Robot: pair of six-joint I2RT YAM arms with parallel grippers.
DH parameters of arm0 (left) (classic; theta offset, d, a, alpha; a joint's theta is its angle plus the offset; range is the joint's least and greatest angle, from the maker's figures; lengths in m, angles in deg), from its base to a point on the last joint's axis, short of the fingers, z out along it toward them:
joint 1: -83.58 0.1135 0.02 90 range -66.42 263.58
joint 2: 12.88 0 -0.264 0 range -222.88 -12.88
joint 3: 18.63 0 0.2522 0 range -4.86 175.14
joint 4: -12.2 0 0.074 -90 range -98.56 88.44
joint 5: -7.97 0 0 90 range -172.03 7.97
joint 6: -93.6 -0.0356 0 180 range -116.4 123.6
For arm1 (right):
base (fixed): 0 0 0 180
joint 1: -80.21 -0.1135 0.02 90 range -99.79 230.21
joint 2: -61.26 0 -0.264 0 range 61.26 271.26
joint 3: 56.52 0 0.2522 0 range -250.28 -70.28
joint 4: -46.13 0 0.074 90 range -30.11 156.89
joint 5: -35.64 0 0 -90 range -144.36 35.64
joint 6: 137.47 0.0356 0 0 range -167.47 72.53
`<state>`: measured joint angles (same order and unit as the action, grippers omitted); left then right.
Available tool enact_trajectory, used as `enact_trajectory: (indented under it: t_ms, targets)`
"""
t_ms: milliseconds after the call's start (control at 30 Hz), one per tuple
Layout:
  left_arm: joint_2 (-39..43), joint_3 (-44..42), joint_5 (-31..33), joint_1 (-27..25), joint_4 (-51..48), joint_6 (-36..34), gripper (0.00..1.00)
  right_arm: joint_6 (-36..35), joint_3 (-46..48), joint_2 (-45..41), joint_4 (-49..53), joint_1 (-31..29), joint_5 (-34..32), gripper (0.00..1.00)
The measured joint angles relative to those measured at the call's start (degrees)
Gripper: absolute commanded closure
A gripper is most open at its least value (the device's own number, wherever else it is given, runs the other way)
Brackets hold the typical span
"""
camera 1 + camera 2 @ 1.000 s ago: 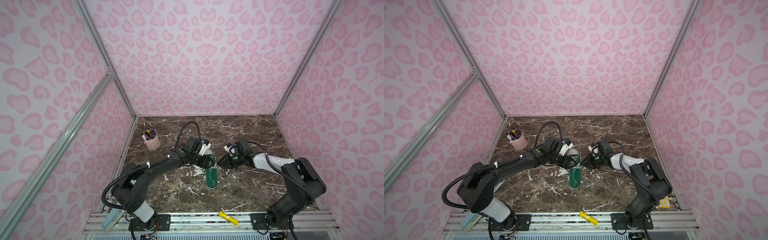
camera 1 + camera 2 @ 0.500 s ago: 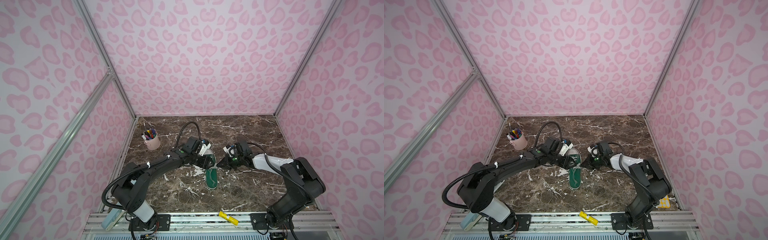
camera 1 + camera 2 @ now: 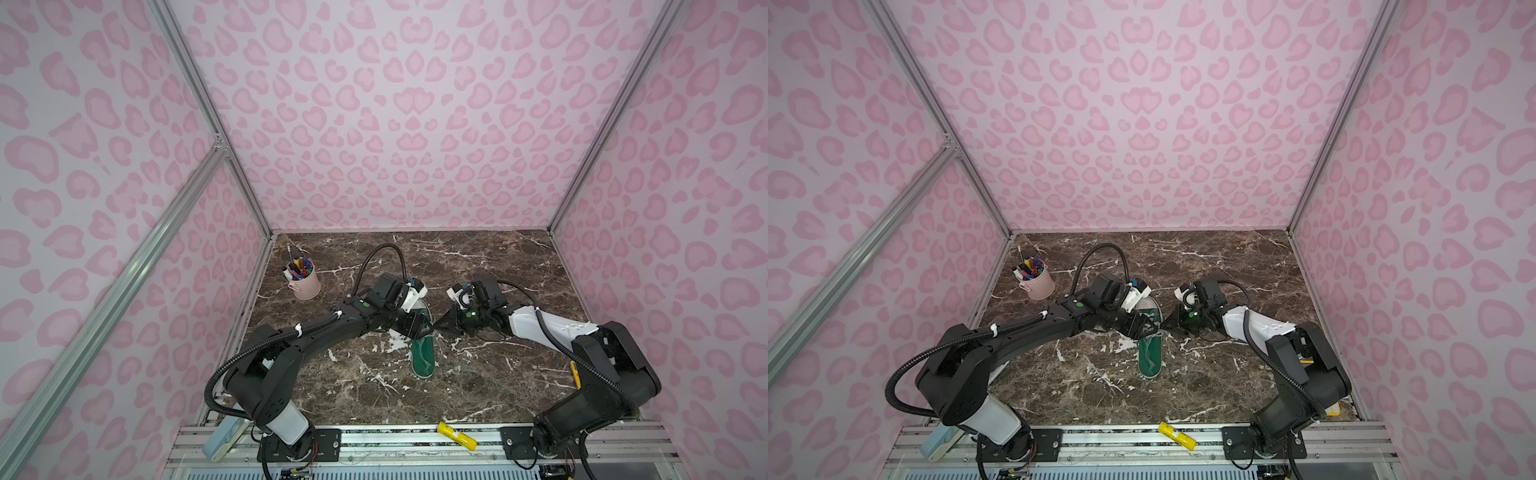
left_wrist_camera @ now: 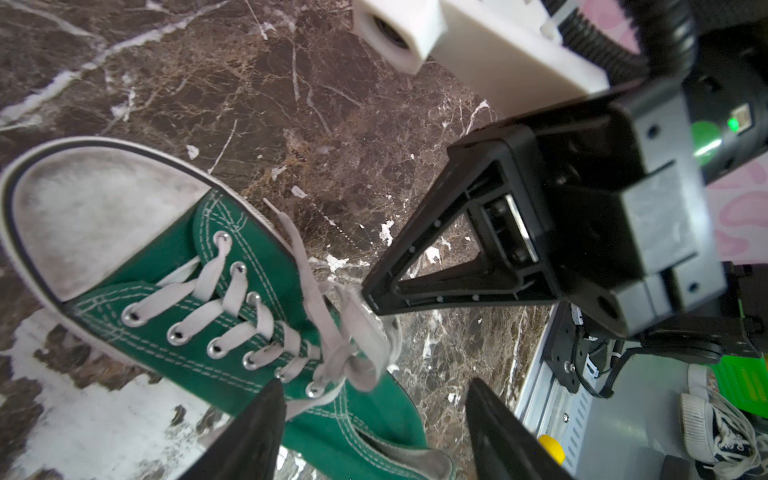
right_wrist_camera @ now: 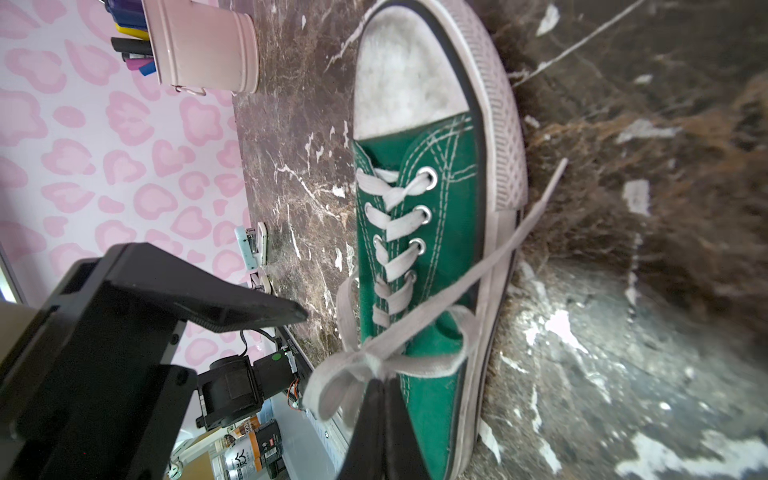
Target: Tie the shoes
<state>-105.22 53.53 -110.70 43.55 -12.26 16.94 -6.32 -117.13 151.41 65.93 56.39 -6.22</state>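
Note:
The shoe (image 3: 424, 359), a green canvas sneaker with a white toe cap, lies mid-table in both top views, toe towards the back wall. Its off-white laces (image 5: 419, 316) cross above the tongue, with a loose loop and one end trailing over the sole. My right gripper (image 5: 379, 381) is shut on the laces at that crossing; the left wrist view shows its tip (image 4: 368, 293) pinching the lace bundle. My left gripper (image 4: 374, 388) stands open above the shoe's (image 4: 232, 266) lace area, one black finger on either side, holding nothing. Both grippers meet over the shoe (image 3: 1150, 353) from opposite sides.
A pink cup of pens (image 3: 305, 282) stands at the back left. A yellow object (image 3: 457, 435) lies on the front rail and a pale blue item (image 3: 224, 440) hangs off the front left corner. Pink patterned walls enclose three sides.
My right gripper has closed on the laces and edged slightly towards the shoe. The left gripper has stayed open over the shoe.

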Motion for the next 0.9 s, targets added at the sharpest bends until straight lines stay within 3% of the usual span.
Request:
enact_trajectory:
  t_ms: [400, 900]
  targets:
    - [8.4, -13.7, 3.1, -0.3, 17.1, -6.4, 0.26, -0.2, -1.3, 0.9, 0.7, -0.1, 0.1, 0.97]
    - [4.7, -15.5, 3.4, -2.3, 24.2, -17.2, 0.28, -0.2, -1.8, 0.8, 1.2, -0.9, 0.1, 0.97]
